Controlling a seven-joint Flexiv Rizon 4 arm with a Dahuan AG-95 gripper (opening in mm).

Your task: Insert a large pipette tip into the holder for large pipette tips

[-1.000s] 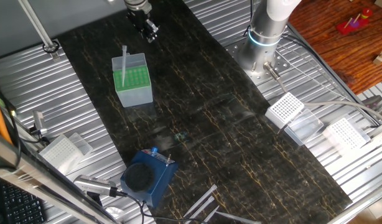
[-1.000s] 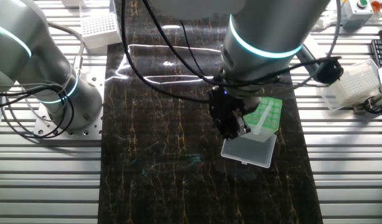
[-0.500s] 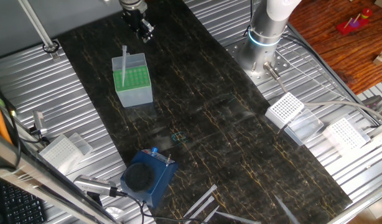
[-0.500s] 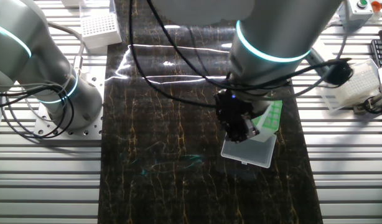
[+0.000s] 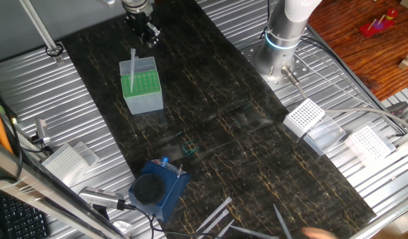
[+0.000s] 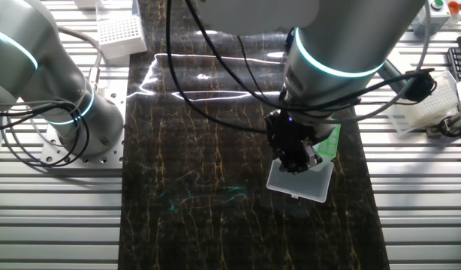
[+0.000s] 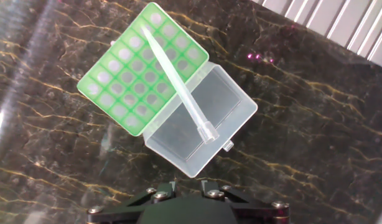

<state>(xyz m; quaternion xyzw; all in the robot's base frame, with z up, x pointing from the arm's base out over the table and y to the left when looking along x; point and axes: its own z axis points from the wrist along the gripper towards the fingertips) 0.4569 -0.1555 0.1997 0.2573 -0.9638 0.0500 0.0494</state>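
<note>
The holder for large pipette tips (image 5: 141, 83) is a translucent box with a green grid top (image 7: 141, 68), its clear lid (image 7: 206, 124) open beside it. A large pipette tip (image 5: 132, 65) stands in a hole near the grid's corner and leans slightly; the hand view shows it (image 7: 178, 90) from above. My gripper (image 5: 145, 32) is above and beyond the holder, apart from the tip, with nothing between its jaws. In the hand view only its finger bases (image 7: 185, 185) show, set apart. In the other fixed view the gripper (image 6: 294, 154) hides the tip; part of the holder (image 6: 332, 139) shows.
A dark blue block with a round black top (image 5: 154, 189) stands near the front. White perforated racks (image 5: 305, 116) (image 5: 368, 143) (image 5: 64, 161) sit on the metal ribs. Loose tips (image 5: 217, 214) lie at the front edge. The arm's base (image 5: 280, 46) stands at the back right.
My gripper has moved a little sideways at the same height, toward the left in one fixed view. The tip stays standing in the green grid.
</note>
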